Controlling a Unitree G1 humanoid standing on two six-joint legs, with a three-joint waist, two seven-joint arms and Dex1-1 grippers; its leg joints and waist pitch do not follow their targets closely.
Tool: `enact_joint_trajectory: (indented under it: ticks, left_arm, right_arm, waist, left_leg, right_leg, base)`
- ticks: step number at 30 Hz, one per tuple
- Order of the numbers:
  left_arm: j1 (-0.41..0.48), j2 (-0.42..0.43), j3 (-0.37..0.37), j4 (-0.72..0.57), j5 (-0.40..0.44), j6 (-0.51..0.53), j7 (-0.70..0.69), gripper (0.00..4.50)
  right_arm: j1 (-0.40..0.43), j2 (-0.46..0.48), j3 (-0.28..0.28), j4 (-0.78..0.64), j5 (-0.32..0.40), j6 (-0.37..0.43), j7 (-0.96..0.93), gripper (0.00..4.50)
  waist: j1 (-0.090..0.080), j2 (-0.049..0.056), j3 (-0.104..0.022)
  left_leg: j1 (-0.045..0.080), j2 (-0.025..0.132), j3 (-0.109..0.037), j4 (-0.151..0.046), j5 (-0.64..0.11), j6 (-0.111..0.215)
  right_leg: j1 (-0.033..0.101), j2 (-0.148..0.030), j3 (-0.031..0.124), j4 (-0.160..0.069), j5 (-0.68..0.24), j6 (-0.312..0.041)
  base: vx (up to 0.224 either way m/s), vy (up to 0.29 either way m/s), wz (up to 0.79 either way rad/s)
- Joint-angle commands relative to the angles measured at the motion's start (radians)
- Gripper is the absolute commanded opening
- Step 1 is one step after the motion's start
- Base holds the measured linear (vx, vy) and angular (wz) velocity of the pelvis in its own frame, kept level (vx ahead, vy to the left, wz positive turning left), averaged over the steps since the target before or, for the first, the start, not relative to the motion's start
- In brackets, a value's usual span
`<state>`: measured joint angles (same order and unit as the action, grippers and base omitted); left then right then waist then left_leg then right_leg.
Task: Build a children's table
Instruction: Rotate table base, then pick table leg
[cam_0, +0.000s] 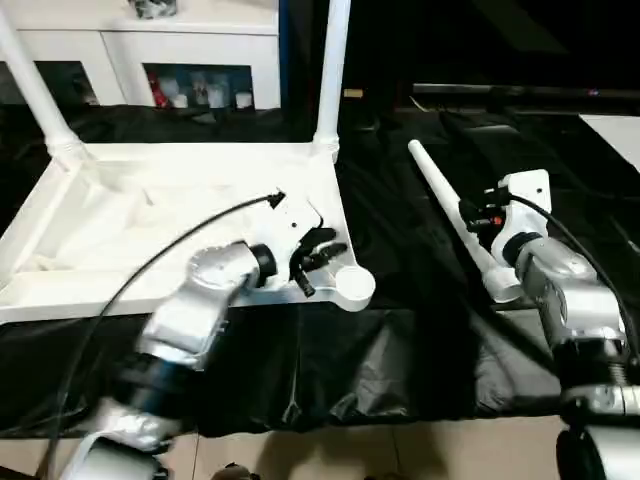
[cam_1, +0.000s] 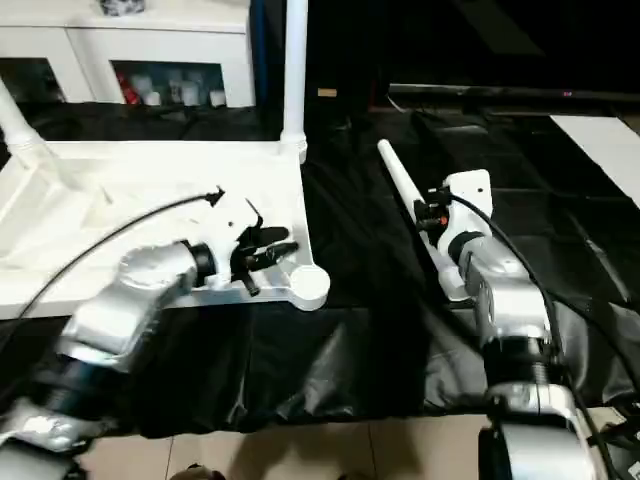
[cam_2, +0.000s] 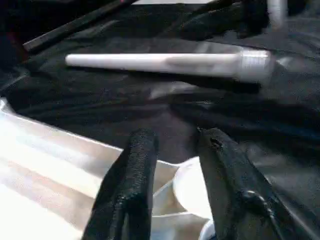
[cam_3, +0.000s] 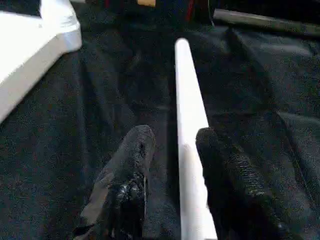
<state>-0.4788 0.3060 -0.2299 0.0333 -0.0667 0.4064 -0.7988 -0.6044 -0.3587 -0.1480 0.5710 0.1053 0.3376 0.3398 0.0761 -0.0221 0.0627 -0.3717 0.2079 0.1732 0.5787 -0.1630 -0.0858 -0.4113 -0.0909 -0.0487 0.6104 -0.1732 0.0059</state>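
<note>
The children's table lies upside down on a black cloth, its white ribbed underside (cam_0: 150, 215) facing up. One white leg (cam_0: 333, 70) stands in the far right corner socket and another (cam_0: 35, 90) in the far left. My left gripper (cam_0: 328, 270) hovers open just beside the near right corner socket (cam_0: 352, 287), with nothing between its fingers (cam_2: 137, 165). A loose tapered leg (cam_0: 440, 195) lies on the cloth to the right of the top. My right gripper (cam_3: 172, 135) is open and straddles this leg (cam_3: 187, 90), one finger on each side.
A white cabinet (cam_0: 190, 50) with cluttered shelves stands behind the table top. The black cloth (cam_0: 380, 350) ends at the front, where tan floor (cam_0: 400, 450) shows. A white surface (cam_0: 615, 130) sits at the far right.
</note>
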Motion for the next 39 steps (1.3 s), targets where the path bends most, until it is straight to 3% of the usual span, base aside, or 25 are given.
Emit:
enact_joint_trajectory:
  ticks: [1,4,5,9,10,12,13,15,17,19,20,21,22,23,24,25,27,34,39]
  left_arm:
    - [0.016,0.018,-0.014,-0.025,-0.002,0.020,-0.021,1.97]
    - [0.029,0.038,-0.008,-0.054,-0.005,0.035,-0.028,2.23]
    - [0.032,0.045,-0.005,-0.063,-0.010,0.041,-0.030,2.33]
    - [0.055,0.094,0.014,-0.120,-0.029,0.071,-0.050,2.68]
    - [0.065,0.111,0.019,-0.139,-0.033,0.080,-0.059,2.78]
    - [0.072,0.127,0.027,-0.159,-0.038,0.093,-0.066,2.92]
    - [0.075,0.138,0.032,-0.174,-0.042,0.102,-0.073,3.01]
    - [0.084,0.153,0.038,-0.207,-0.051,0.121,-0.080,3.25]
    - [0.090,0.164,0.040,-0.229,-0.056,0.134,-0.083,3.28]
    - [0.106,0.204,0.045,-0.287,-0.060,0.160,-0.086,3.45]
    - [0.107,0.207,0.046,-0.291,-0.061,0.163,-0.086,3.59]
    - [0.113,0.225,0.057,-0.315,-0.065,0.178,-0.086,3.73]
    - [0.116,0.232,0.063,-0.325,-0.068,0.186,-0.087,3.77]
    - [0.118,0.237,0.068,-0.331,-0.071,0.192,-0.089,3.84]
    - [0.125,0.255,0.082,-0.360,-0.084,0.220,-0.096,3.84]
    - [0.128,0.263,0.087,-0.368,-0.090,0.232,-0.101,3.97]
    - [0.143,0.290,0.103,-0.417,-0.110,0.271,-0.110,3.97]
    - [0.165,0.327,0.121,-0.487,-0.143,0.335,-0.104,3.97]
    - [0.160,0.327,0.118,-0.499,-0.156,0.352,-0.101,3.97]
  right_arm:
    - [-0.038,-0.019,-0.001,0.048,-0.007,0.004,0.008,1.97]
    - [-0.070,-0.033,-0.004,0.105,-0.007,0.001,0.018,2.26]
    - [-0.081,-0.036,-0.006,0.123,-0.008,0.002,0.015,2.35]
    - [-0.138,-0.059,-0.010,0.217,-0.018,-0.004,0.004,2.69]
    - [-0.155,-0.066,-0.009,0.247,-0.019,-0.007,0.008,2.78]
    - [-0.176,-0.073,-0.010,0.286,-0.020,-0.016,0.014,2.90]
    - [-0.191,-0.078,-0.007,0.313,-0.024,-0.019,0.019,3.01]
    - [-0.206,-0.085,-0.001,0.341,-0.026,-0.019,0.037,3.23]
    - [-0.215,-0.087,0.003,0.360,-0.025,-0.022,0.053,3.26]
    - [-0.251,-0.091,0.017,0.424,-0.039,-0.015,0.043,3.45]
    - [-0.255,-0.091,0.016,0.429,-0.039,-0.015,0.043,3.57]
    - [-0.275,-0.090,0.010,0.457,-0.032,-0.016,0.049,3.70]
    - [-0.283,-0.090,0.007,0.468,-0.028,-0.015,0.056,3.72]
    - [-0.290,-0.090,0.005,0.475,-0.025,-0.014,0.065,3.73]
    - [-0.312,-0.091,0.003,0.507,-0.026,-0.012,0.080,3.73]
    - [-0.320,-0.091,0.004,0.518,-0.029,-0.010,0.080,3.73]
    - [-0.345,-0.096,0.009,0.549,-0.038,0.005,0.086,3.73]
    - [-0.424,-0.097,-0.001,0.620,-0.031,0.018,0.111,3.73]
    - [-0.454,-0.107,-0.005,0.624,-0.028,0.039,0.124,3.73]
  waist:
    - [0.000,-0.010,-0.076]
    - [0.001,-0.015,-0.075]
    - [0.002,-0.012,-0.076]
    - [0.002,-0.007,-0.059]
    - [0.000,-0.008,-0.059]
    - [-0.002,-0.006,-0.043]
    - [-0.006,-0.006,-0.042]
    - [-0.006,-0.008,-0.024]
    - [-0.006,-0.007,-0.021]
    - [-0.008,-0.001,0.000]
    - [-0.010,-0.005,-0.001]
    - [-0.009,0.000,0.008]
    - [-0.010,0.002,0.009]
    - [-0.014,0.001,0.017]
    - [-0.013,0.005,0.032]
    - [-0.014,0.003,0.033]
    - [-0.014,0.008,0.056]
    - [-0.014,0.006,0.101]
    - [-0.013,0.004,0.115]
  left_leg:
    - [0.005,0.004,0.009,-0.057,-0.192,0.012]
    - [0.002,0.003,0.013,-0.053,-0.158,0.025]
    - [0.003,0.003,0.013,-0.052,-0.150,0.028]
    - [0.000,0.003,0.014,-0.053,-0.163,0.032]
    - [0.000,0.003,0.013,-0.054,-0.170,0.030]
    - [0.000,0.002,0.012,-0.058,-0.220,0.019]
    - [0.002,0.002,0.012,-0.059,-0.243,0.013]
    - [-0.001,0.002,0.011,-0.064,-0.265,0.010]
    - [0.002,0.003,0.011,-0.063,-0.268,0.012]
    - [-0.008,0.002,0.006,-0.067,-0.255,0.013]
    - [-0.011,0.000,0.007,-0.065,-0.237,0.017]
    - [-0.017,-0.001,0.007,-0.064,-0.191,0.026]
    - [-0.014,0.000,0.009,-0.061,-0.178,0.034]
    - [-0.022,-0.002,0.009,-0.059,-0.143,0.050]
    - [-0.023,0.000,0.009,-0.060,-0.123,0.064]
    - [-0.024,-0.001,0.009,-0.059,-0.115,0.072]
    - [-0.026,0.001,0.009,-0.060,-0.085,0.087]
    - [-0.015,0.007,0.015,-0.065,-0.082,0.089]
    - [-0.010,0.009,0.016,-0.066,-0.066,0.082]
  right_leg:
    - [0.052,-0.026,0.025,-0.063,-0.180,-0.190]
    - [0.052,-0.025,0.027,-0.059,-0.137,-0.201]
    - [0.053,-0.025,0.027,-0.056,-0.127,-0.207]
    - [0.042,-0.022,0.027,-0.057,-0.127,-0.218]
    - [0.044,-0.022,0.027,-0.056,-0.131,-0.218]
    - [0.038,-0.022,0.027,-0.065,-0.196,-0.202]
    - [0.036,-0.022,0.026,-0.067,-0.229,-0.197]
    - [0.029,-0.023,0.028,-0.072,-0.261,-0.186]
    - [0.028,-0.023,0.029,-0.071,-0.258,-0.189]
    - [0.026,-0.022,0.028,-0.067,-0.233,-0.205]
    - [0.029,-0.022,0.028,-0.066,-0.215,-0.209]
    - [0.027,-0.022,0.029,-0.060,-0.167,-0.222]
    - [0.024,-0.021,0.030,-0.058,-0.140,-0.232]
    - [0.027,-0.019,0.030,-0.052,-0.088,-0.252]
    - [0.021,-0.020,0.030,-0.050,-0.058,-0.269]
    - [0.024,-0.018,0.030,-0.050,-0.050,-0.274]
    - [0.021,-0.022,0.031,-0.046,-0.022,-0.300]
    - [0.018,-0.028,0.037,-0.048,-0.035,-0.339]
    - [0.022,-0.033,0.040,-0.047,-0.040,-0.347]
  base:
    - [0.000,0.000,0.00]
    - [0.000,0.000,0.00]
    - [0.000,0.000,0.00]
    - [0.000,0.000,0.00]
    - [0.000,0.000,0.00]
    - [0.000,0.000,0.00]
    - [0.000,0.000,0.00]
    - [0.000,0.000,0.00]
    - [0.000,0.000,0.00]
    - [0.000,0.000,0.00]
    - [0.000,0.000,0.00]
    - [0.000,0.000,0.00]
    - [0.000,0.000,0.00]
    - [0.000,0.000,0.00]
    - [0.000,0.000,0.00]
    - [0.000,0.000,0.00]
    - [0.000,0.000,0.00]
    - [0.000,0.000,0.00]
    - [0.000,0.000,0.00]
